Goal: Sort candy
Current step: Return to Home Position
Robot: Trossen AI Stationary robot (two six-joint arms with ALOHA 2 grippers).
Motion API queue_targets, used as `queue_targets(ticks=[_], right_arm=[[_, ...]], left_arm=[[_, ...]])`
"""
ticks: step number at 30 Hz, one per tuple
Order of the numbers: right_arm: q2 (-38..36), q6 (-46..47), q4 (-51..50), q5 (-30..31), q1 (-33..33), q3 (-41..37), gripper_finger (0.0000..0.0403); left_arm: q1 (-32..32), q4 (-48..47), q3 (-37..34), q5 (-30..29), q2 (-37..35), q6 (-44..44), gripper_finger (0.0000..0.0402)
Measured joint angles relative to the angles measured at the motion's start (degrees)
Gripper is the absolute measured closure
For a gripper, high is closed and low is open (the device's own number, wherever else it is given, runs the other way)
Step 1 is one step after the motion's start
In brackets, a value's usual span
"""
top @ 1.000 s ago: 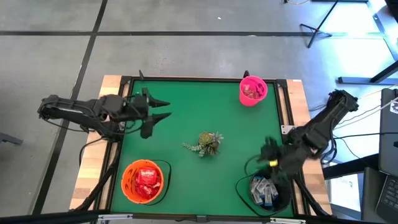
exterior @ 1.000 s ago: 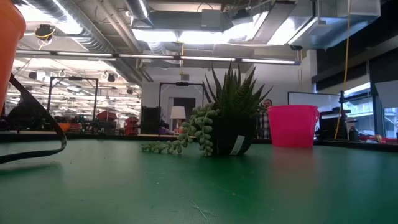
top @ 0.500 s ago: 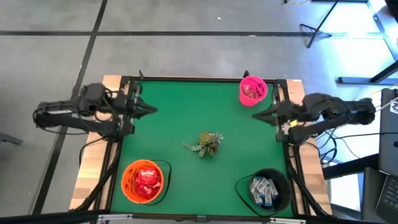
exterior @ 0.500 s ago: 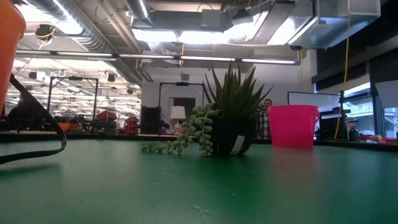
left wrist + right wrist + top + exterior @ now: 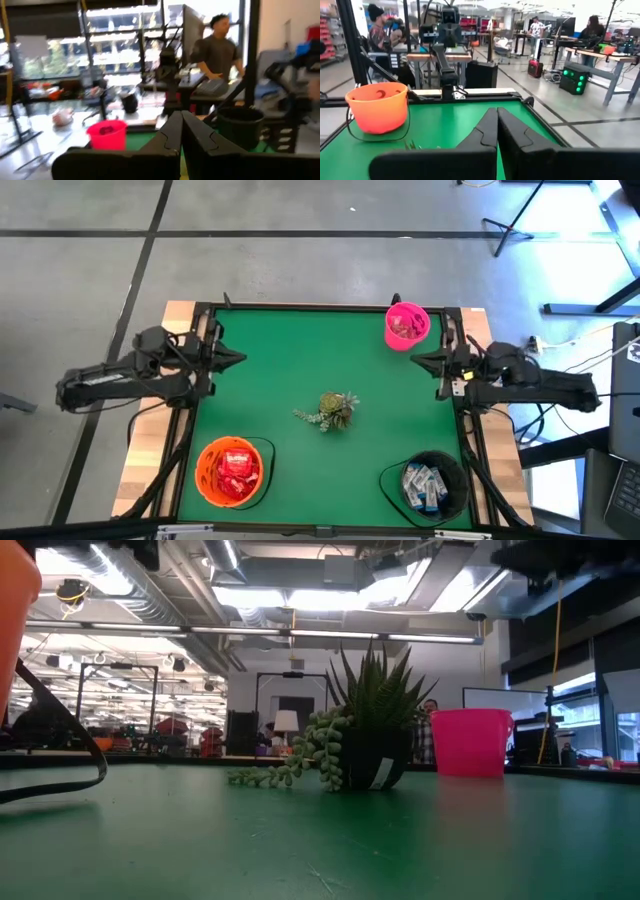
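At the near edge of the green bench (image 5: 300,350), red candy packets (image 5: 237,470) are heaped in the orange bucket (image 5: 200,465), and white-and-blue packets (image 5: 422,484) are held in the black bucket (image 5: 460,480). No loose candy is seen around the potted succulent (image 5: 328,411) at mid-bench. Farther on, the left gripper (image 5: 238,358) and the right gripper (image 5: 415,361) are poised at opposite side edges, fingers pressed together on nothing. In the far pink bucket (image 5: 389,332), brownish pieces (image 5: 404,326) are contained. The packets are judged light, crinkly and slippery, and best pinched across the middle.
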Motion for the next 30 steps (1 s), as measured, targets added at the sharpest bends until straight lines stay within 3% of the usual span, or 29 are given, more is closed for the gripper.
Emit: queue_targets(ticks=[4, 16, 24, 30], right_arm=[[-2.62, 1.68, 5.31, -1.93, -1.57, -6.61, 0.0401], [-3.19, 4.82, 11.45, 0.55, -1.53, -17.88, 0.0401], [-3.55, 7.71, 13.4, 0.44, -1.53, -18.2, 0.0401], [-11.44, 8.03, 12.49, 0.2, -1.5, -18.2, 0.0401]], left_arm=[[1.53, 10.32, -7.84, 5.02, -2.12, -3.24, 0.0401], [4.11, 26.82, -23.86, 7.54, -2.93, -10.52, 0.0401], [4.11, 30.37, -25.4, 9.45, -2.93, -10.51, 0.0401], [4.11, 33.48, -23.84, 13.03, -5.15, -13.44, 0.0401]])
